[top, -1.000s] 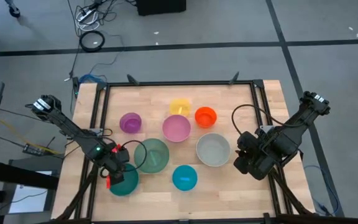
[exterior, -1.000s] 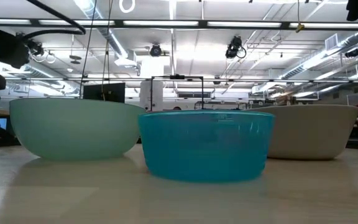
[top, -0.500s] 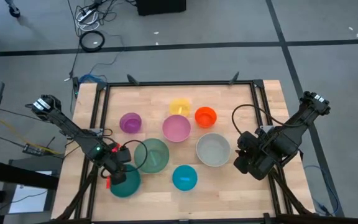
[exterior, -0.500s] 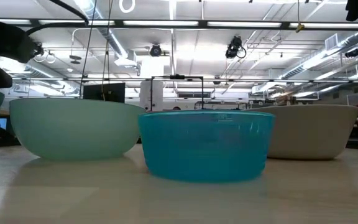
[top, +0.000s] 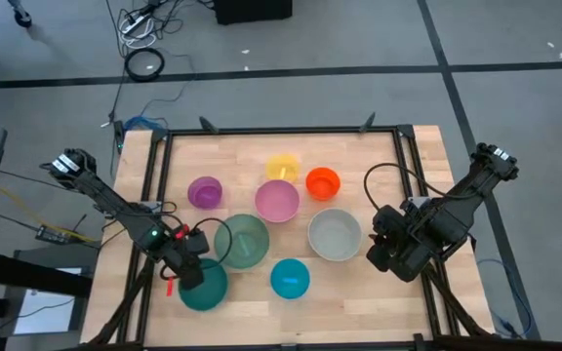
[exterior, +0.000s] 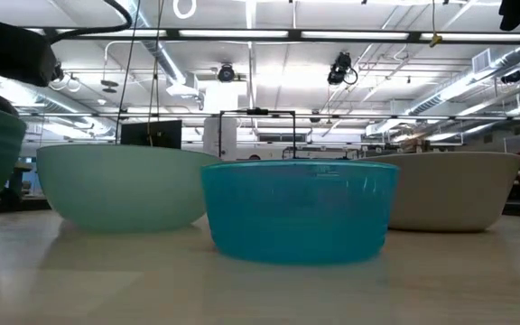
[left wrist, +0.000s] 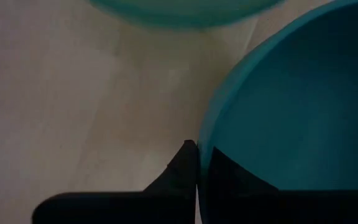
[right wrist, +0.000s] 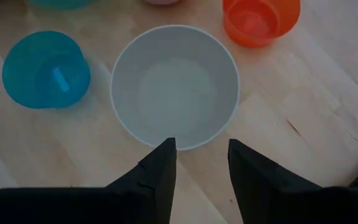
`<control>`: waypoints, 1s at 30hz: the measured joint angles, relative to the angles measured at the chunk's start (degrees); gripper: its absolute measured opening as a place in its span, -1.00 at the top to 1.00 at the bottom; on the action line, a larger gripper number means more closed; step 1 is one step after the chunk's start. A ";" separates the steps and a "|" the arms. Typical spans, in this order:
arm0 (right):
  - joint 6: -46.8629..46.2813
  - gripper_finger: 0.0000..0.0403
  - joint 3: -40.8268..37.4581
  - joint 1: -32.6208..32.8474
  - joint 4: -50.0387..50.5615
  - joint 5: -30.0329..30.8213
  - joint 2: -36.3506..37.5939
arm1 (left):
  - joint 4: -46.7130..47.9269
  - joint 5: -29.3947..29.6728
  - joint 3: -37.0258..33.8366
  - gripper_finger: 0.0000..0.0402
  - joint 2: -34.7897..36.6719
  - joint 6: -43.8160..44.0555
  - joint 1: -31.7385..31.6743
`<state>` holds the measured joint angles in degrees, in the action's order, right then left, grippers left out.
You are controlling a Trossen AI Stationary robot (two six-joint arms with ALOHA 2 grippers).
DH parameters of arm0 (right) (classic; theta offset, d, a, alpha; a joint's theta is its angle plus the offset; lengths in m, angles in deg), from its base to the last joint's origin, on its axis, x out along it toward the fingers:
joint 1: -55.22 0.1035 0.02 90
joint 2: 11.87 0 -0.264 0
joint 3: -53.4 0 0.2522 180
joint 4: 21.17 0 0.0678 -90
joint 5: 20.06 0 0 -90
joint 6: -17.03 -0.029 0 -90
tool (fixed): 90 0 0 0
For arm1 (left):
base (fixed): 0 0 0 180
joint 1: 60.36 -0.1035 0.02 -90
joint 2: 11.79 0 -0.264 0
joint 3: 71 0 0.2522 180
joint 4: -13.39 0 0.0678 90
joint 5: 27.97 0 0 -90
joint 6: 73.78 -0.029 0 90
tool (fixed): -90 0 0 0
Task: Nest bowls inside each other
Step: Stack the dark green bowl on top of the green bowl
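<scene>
Overhead, table-level and two close wrist views, sharing the bowls [top: 277,237].

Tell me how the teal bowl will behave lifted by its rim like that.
The left tool is shut on the teal bowl at one rim point, so it will likely hang tilted. It looks like thin smooth plastic, probably light, but may slip or flex at the rim.

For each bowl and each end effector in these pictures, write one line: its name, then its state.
Teal bowl: upright, rim pinched by the left end effector.
Sage green bowl: upright, free.
Grey-white bowl: upright, empty, free.
Blue bowl: upright, free.
Pink bowl: upright, free.
Purple bowl: upright, free.
Orange bowl: upright, free.
Yellow bowl: upright, partly behind the pink one.
Right end effector: open, by the grey-white bowl's rim.
</scene>
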<state>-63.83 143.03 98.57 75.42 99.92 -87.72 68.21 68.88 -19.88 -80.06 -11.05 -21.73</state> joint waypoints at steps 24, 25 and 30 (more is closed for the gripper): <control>0.00 0.34 0.00 0.00 -0.02 0.02 0.00 | -1.02 -1.09 -0.02 0.92 0.00 1.30 0.00; 0.00 0.34 0.00 0.00 -0.02 0.02 0.00 | -1.02 -1.09 -0.02 0.92 0.00 1.30 0.00; 0.00 0.34 0.00 0.00 -0.02 0.02 0.00 | -1.74 -1.09 -0.02 0.91 0.00 1.28 0.00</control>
<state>-63.83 143.03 98.57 75.40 99.94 -87.72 66.47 67.79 -19.90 -80.06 -9.77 -21.73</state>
